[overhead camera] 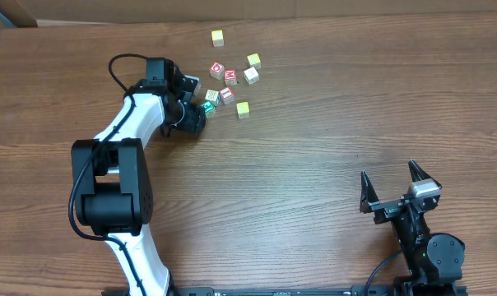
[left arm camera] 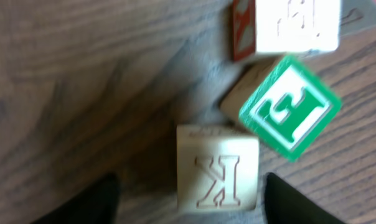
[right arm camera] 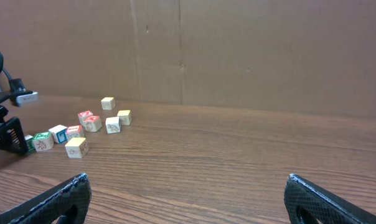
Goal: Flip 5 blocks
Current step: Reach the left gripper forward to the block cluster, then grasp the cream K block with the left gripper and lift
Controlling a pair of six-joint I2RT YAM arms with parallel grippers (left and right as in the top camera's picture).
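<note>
Wood, smooth-faced: pale cream carved-K cube between the left hand's parted fingers, green-faced cube just beyond. Grained brown worktop, cardboard wall behind. Right hand gapes wide.

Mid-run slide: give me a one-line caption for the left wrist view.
Left gripper open astride a cream K block, an angled green E block just beyond.

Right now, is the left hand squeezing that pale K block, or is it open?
Open. The left hand straddles the K block without gripping it: a strip of bare table shows on each side of the block.
</note>
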